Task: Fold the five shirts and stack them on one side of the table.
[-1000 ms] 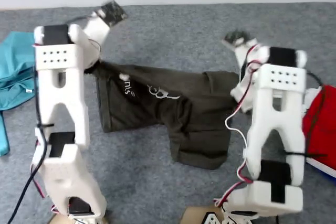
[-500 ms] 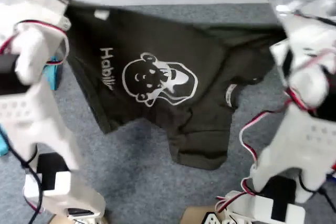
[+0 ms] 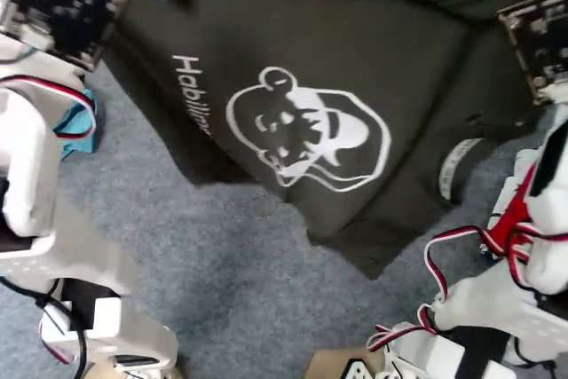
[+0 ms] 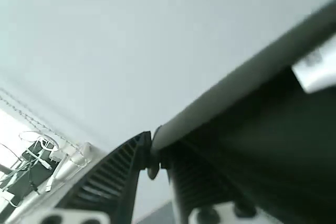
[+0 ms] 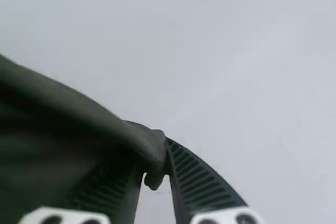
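Above table [image 3: 222, 255], we see one dark shirt [image 3: 293, 130] spread, left gripper [image 4: 154, 156] and right gripper [image 5: 156, 169] clamped on its edge; one teal shirt [image 3: 78, 126] at left edge.

I have my left arm [image 3: 35, 184] standing tall at the left side of the table [image 3: 222, 281] and my right arm [image 3: 524, 264] tall at the right, wrists up near the camera. My left gripper [image 4: 154, 157] is pinched tight on the dark shirt [image 3: 399, 59]; my right gripper [image 5: 156, 174] is pinched on it too.
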`<state>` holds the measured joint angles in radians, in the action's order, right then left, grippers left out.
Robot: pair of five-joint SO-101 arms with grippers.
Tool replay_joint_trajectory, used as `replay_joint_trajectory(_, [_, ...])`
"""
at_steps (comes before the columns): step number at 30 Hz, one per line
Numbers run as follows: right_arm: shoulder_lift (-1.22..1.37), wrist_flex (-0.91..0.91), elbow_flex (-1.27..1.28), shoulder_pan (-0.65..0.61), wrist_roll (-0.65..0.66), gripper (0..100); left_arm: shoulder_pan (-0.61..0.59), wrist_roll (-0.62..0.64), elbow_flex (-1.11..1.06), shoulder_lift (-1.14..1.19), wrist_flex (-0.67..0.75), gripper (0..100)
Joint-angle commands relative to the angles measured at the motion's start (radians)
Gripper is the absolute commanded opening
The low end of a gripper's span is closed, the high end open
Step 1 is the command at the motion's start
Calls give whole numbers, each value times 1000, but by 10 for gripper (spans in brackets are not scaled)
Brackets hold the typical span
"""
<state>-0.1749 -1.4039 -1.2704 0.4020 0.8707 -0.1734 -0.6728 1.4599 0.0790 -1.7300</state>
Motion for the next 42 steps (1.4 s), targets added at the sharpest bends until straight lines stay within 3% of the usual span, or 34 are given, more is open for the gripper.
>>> replay_joint_trajectory(1, [-4,110,-17,33,58,9,-21,-32,22,-41,-25,6])
replay_joint_trajectory(12, [-10,211,9,30,129,10,-43,-97,21,-120,-26,6])
replay_joint_trajectory(20, [-13,74,5,28,129,10,-43,-112,-4,-169,-28,6])
replay_joint_trajectory(27, [-47,-48,-11,28,126,10,-68,-110,-265,-344,-28,6])
replay_joint_trajectory(34, [-159,-93,-14,33,106,10,-68,-110,-605,-706,-25,6])
replay_joint_trajectory(42, [-323,-84,-8,35,157,10,-68,-133,-722,-990,-23,6])
